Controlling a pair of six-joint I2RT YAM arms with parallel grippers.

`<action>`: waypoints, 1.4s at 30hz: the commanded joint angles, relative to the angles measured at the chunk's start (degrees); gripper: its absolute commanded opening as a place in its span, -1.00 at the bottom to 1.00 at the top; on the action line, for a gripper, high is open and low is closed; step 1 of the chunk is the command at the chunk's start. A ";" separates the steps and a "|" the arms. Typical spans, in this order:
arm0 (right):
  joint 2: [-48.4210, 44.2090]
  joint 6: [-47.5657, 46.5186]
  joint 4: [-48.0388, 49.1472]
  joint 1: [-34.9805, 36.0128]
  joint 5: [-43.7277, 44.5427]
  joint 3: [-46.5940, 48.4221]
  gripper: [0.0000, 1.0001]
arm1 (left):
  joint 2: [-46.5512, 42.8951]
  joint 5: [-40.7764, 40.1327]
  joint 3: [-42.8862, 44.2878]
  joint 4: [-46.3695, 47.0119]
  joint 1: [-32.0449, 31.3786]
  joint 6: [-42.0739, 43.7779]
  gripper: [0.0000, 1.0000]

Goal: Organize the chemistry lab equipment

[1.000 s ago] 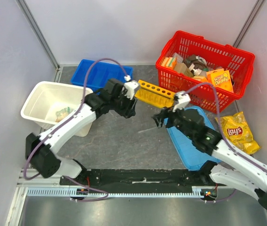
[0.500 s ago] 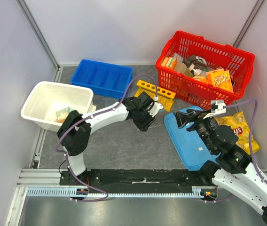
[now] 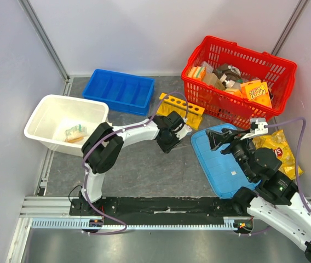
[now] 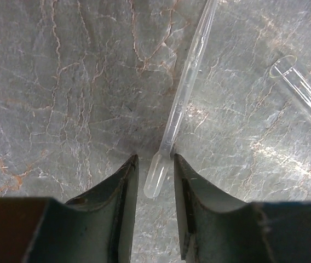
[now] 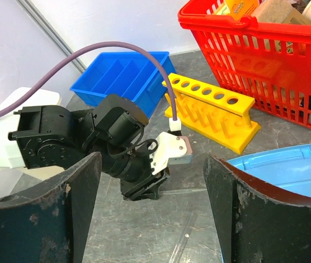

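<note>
Mid-desk: left gripper (image 3: 167,143) points down, low over the surface. Its jaws stand slightly apart, straddling the bulb end of a pipette (image 4: 187,87). One finger is against it, the other just clear, so it is not clamped. The pipette lies flat, running away from the fingers. A tube (image 4: 304,90) lies near it, apart, open mouth showing. The rack (image 3: 180,108) stands toward the far edge, just beside the basket (image 3: 237,82). The right gripper (image 3: 217,139) is spread wide and empty, over the lid (image 3: 216,164) near the right edge.
</note>
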 commanded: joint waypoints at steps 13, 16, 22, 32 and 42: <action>2.84 -1.29 0.10 0.16 2.16 1.96 0.70 | -10.46 -8.15 -3.73 -2.60 0.08 -4.03 -0.96; 3.28 -1.46 -0.07 0.16 2.07 2.04 0.71 | -16.08 -10.35 -5.40 -4.88 0.78 -7.02 -0.96; 3.01 -2.34 0.19 0.16 1.64 1.43 0.73 | -21.20 -15.19 -0.51 -7.60 6.31 -14.05 -0.96; 7.58 -4.19 -1.30 0.16 0.32 2.22 0.77 | -9.18 -22.23 21.90 -8.31 18.62 -17.05 -0.96; 12.85 -5.24 -0.16 0.25 -2.14 3.01 0.81 | 8.93 -21.78 40.29 -9.46 22.49 -16.70 -0.96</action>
